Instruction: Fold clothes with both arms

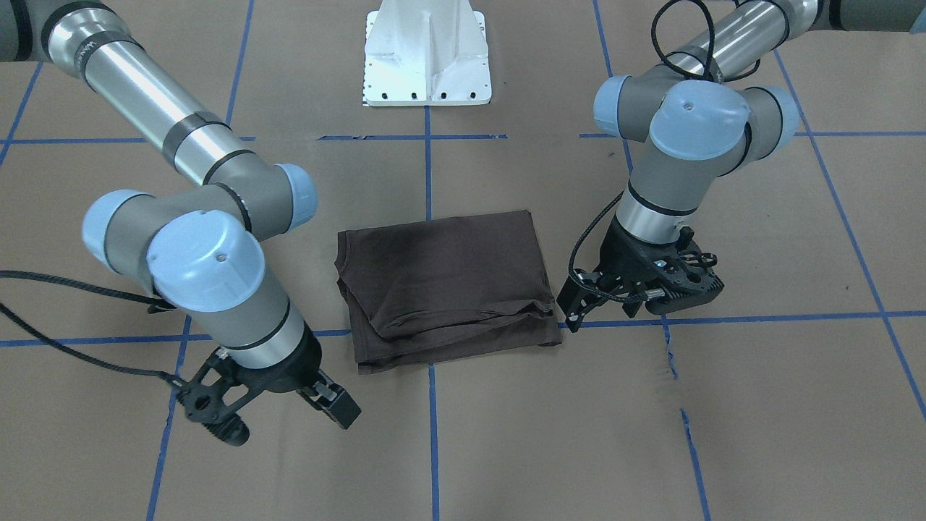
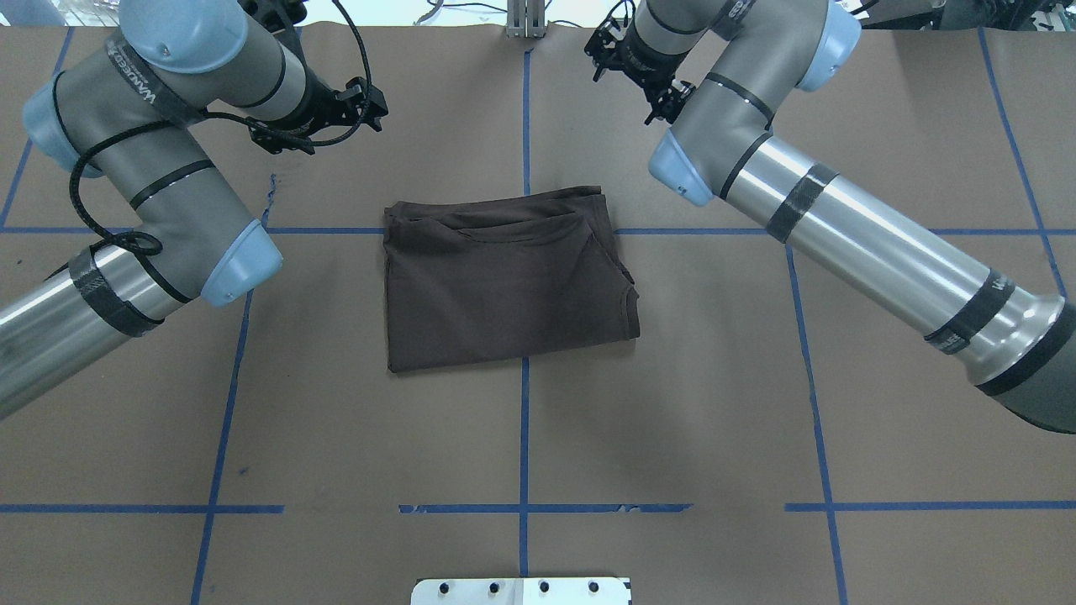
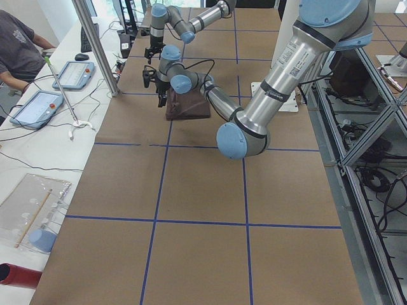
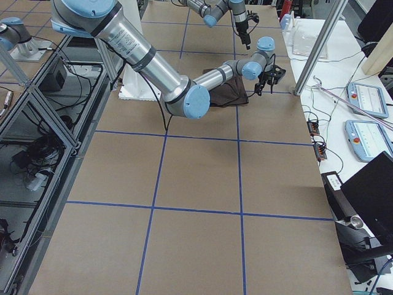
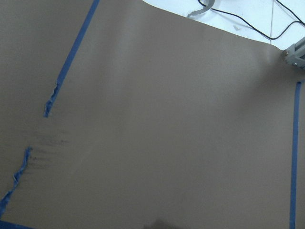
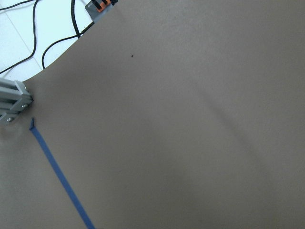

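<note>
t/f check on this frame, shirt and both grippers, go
1. The shirt lies folded into a rough rectangle on the table. True.
2. The left gripper is shut on the shirt. False: it is open and empty, off to one side of the shirt.
3. The right gripper hangs directly over the shirt. False: it is over bare table beside the shirt's other side.
4. Both grippers are open. True.
</note>
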